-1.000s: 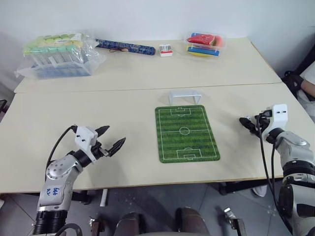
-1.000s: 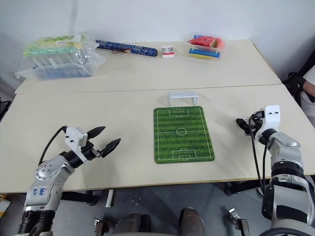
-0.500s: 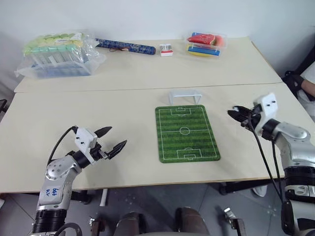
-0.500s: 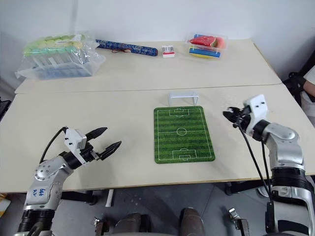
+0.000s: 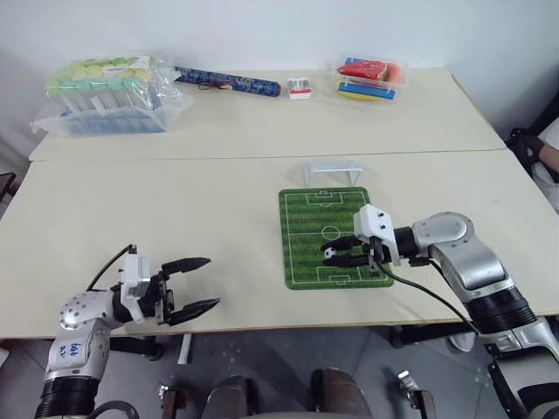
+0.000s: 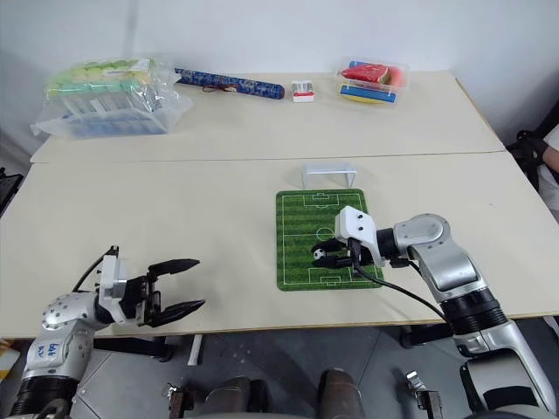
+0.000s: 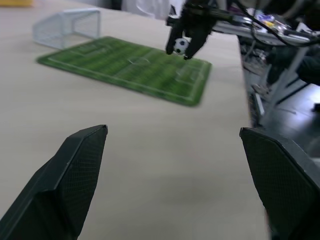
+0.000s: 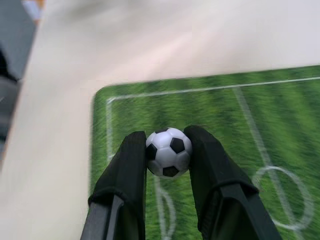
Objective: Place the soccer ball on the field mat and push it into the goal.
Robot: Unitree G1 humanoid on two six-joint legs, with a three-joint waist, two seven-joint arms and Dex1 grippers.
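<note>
One soccer ball [image 8: 168,151] in right pincer [image 5: 335,256]; one field mat [image 5: 301,214], one goal [image 5: 331,169].

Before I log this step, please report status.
Right end effector shut on tiny white-and-black soccer ball, above green field mat. Left end effector open. White plastic goal unobstructed.

Two pale benches [image 5: 175,201] set edge to edge. On the far bench, from the left: clear plastic bag [image 5: 109,96] of green-capped tubes, dark blue patterned roll [image 5: 227,81] lying flat, small white and red box [image 5: 300,88], clear container [image 5: 370,78] holding red, blue and yellow items. At far right edge, part of a person [image 5: 548,153].
</note>
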